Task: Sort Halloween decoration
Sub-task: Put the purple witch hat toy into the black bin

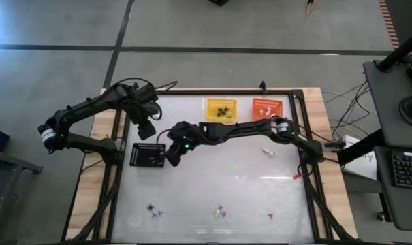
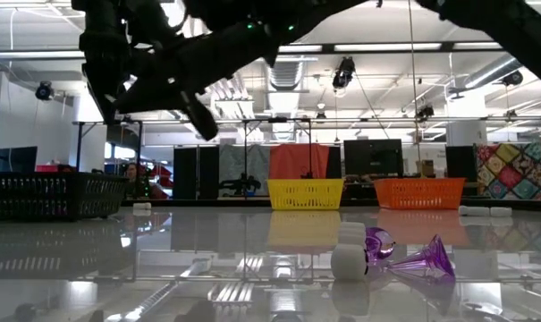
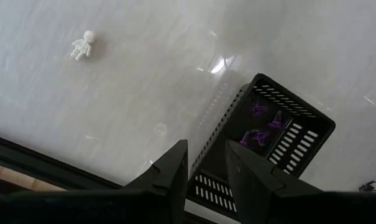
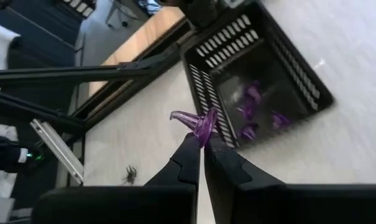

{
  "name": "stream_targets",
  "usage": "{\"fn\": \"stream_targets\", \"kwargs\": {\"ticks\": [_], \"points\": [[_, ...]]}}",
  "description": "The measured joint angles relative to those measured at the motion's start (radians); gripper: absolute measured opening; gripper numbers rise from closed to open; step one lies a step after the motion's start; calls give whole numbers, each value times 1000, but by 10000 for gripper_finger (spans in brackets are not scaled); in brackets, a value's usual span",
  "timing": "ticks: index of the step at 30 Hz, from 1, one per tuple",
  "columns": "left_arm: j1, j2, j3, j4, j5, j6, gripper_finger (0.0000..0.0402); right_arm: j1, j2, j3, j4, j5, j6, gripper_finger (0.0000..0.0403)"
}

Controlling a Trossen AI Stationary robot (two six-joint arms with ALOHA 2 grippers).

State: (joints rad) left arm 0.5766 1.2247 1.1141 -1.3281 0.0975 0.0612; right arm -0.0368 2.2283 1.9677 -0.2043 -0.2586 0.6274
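My right gripper (image 1: 172, 158) reaches across the table to the right edge of the black mesh basket (image 1: 148, 155) and is shut on a small purple trinket (image 4: 197, 122). The right wrist view shows several purple trinkets (image 4: 255, 111) lying in that basket. My left gripper (image 1: 146, 131) hovers just beyond the basket's far side, its fingers (image 3: 173, 168) a little apart and holding nothing. More trinkets lie on the table: a white one (image 1: 267, 151), a black spider (image 1: 150, 206) and purple ones (image 1: 220, 212) near the near edge. My right gripper pinches the purple trinket by its lower part (image 4: 203, 134) between the two fingertips, tilted well away from straight down. The trinket is lifted clear of the table, and its curved pointed end (image 4: 178, 116) sticks out past the fingertips, beside the basket's rim (image 4: 206, 87).
A yellow basket (image 1: 221, 109) with black trinkets and an orange basket (image 1: 267, 107) with white ones stand at the far edge. A white figure (image 3: 82, 45) lies on the glossy table top. A dark frame rail (image 1: 192, 90) runs around the table. A white and a purple trinket (image 2: 413, 259) lie close to the low camera.
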Motion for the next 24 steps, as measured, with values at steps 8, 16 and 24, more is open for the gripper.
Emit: {"fn": "stream_targets", "kwargs": {"ticks": [8, 16, 24], "points": [[0, 0, 0, 1, 0, 2, 91, 0, 86, 99, 1, -34, 0, 9], [0, 0, 0, 5, 0, 5, 91, 0, 146, 129, 40, -38, 2, 9], [0, 0, 0, 6, 0, 5, 91, -2, 196, 172, 60, -64, 10, 9]]}}
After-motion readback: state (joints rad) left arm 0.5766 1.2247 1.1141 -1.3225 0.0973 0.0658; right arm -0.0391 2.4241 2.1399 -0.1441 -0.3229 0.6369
